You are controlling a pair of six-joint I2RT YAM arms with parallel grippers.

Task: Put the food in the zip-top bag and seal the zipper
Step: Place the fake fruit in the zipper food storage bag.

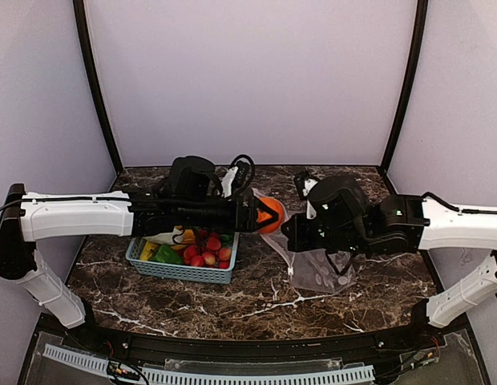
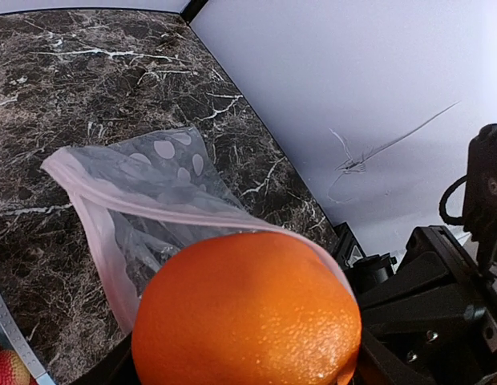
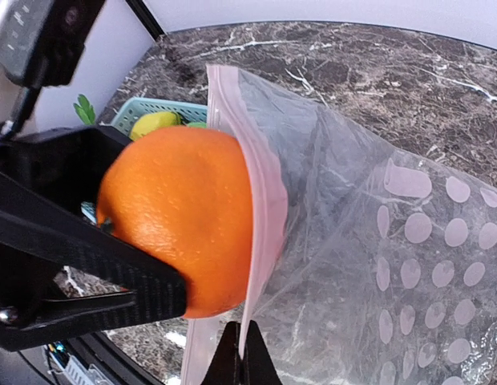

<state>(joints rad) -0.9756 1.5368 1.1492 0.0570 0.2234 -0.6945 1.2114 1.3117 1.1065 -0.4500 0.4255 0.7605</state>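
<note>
At top-view centre | left gripper (image 1: pixel 263 215) clamped orange (image 3: pixel 176 216), partly inside zip-top bag (image 3: pixel 377 200) mouth | right gripper (image 3: pixel 242 361) pinched bag rim | step: loading food | next: push deeper, release

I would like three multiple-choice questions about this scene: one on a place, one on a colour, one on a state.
1. Where is the orange relative to the bag? A behind it B at its mouth C deep inside
2. The basket is: A light blue B red C black
3. The right claw is: A open B shut on the bag's rim C shut on a strawberry
Key: B, the orange sits against the rim; A, its lattice is pale blue; B, its tips pinch the plastic.
</note>
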